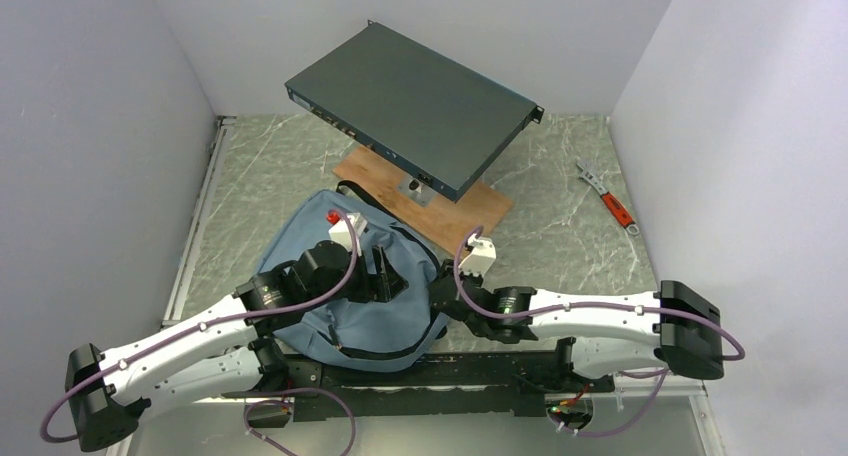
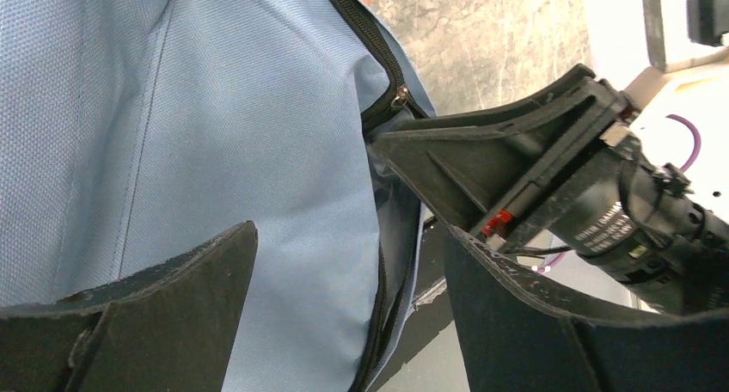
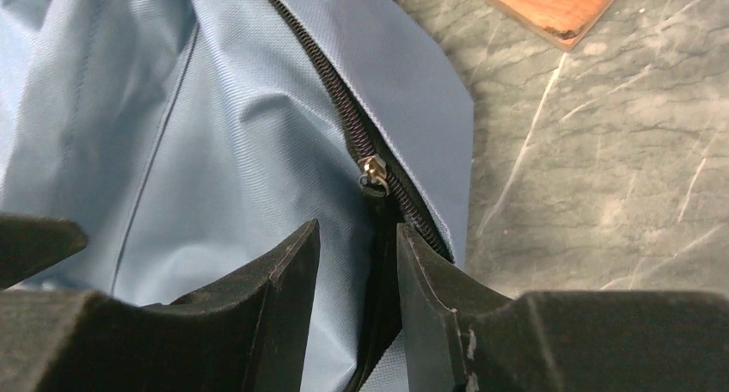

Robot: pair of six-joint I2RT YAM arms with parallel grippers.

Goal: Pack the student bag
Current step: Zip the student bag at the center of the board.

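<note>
Grey marbled surface [image 1: 560, 226]. Dark flat metal box [image 1: 410, 101] sits tilted at back-centre, over a wooden board [image 1: 470, 211]. Student bag [image 1: 300, 231], blue-grey, lies at front-centre btwn both arms, just in front of the board. Left gripper [image 2: 348, 237] is over the bag's top panel, jaws spread wide, holding nothing. Right gripper [image 3: 357, 229] is at the bag's right edge, jaws narrow w/ zip line btwn them; can't tell if they pinch it. Red-handled wrench [image 1: 610, 201] lies far right. Metal zip pull [image 3: 372, 173] sits just beyond the right jaws.
</note>
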